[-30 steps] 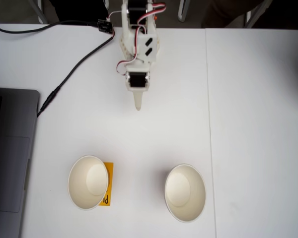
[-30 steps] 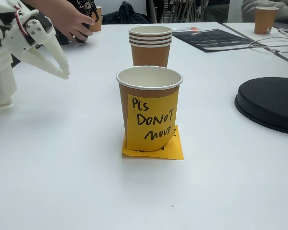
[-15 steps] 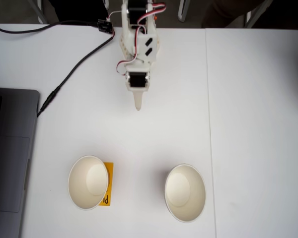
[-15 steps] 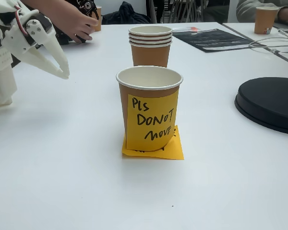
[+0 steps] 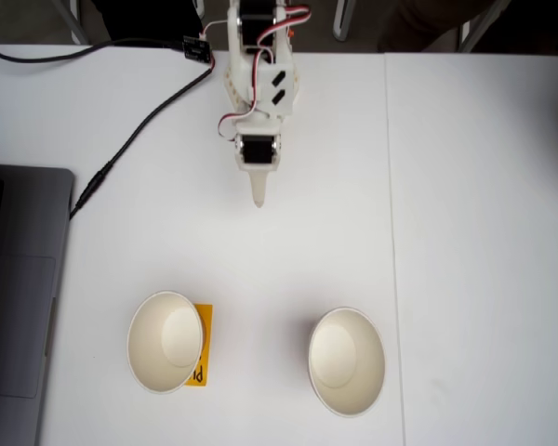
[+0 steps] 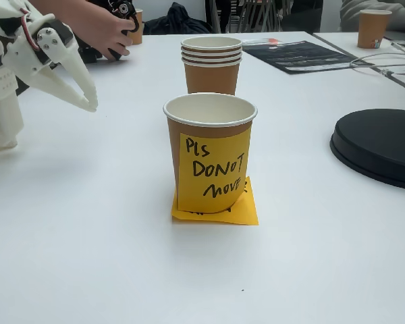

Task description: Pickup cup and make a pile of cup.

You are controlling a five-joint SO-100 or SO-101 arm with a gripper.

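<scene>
Two paper cups stand upright on the white table, brown outside and white inside. One cup (image 5: 165,341) (image 6: 209,158) carries a yellow-orange note reading "PLS DO NOT MOVE" and stands on a flat orange sticky note (image 5: 202,346) (image 6: 246,210). The other cup (image 5: 346,360) (image 6: 211,64) shows several nested rims in a fixed view. My white gripper (image 5: 258,199) (image 6: 89,104) hangs shut and holds nothing. It is well away from both cups, at the top in a fixed view and at the left edge in the other.
A grey laptop (image 5: 14,288) lies along the left edge, and a black cable (image 5: 121,149) runs across the table to the arm's base. A black round disc (image 6: 378,145) sits at the right. A person's hand (image 6: 98,27) rests at the back, with another cup (image 6: 372,27) far off.
The person's hand at the back shifts slightly. The arm, the gripper and both cups have not moved.
</scene>
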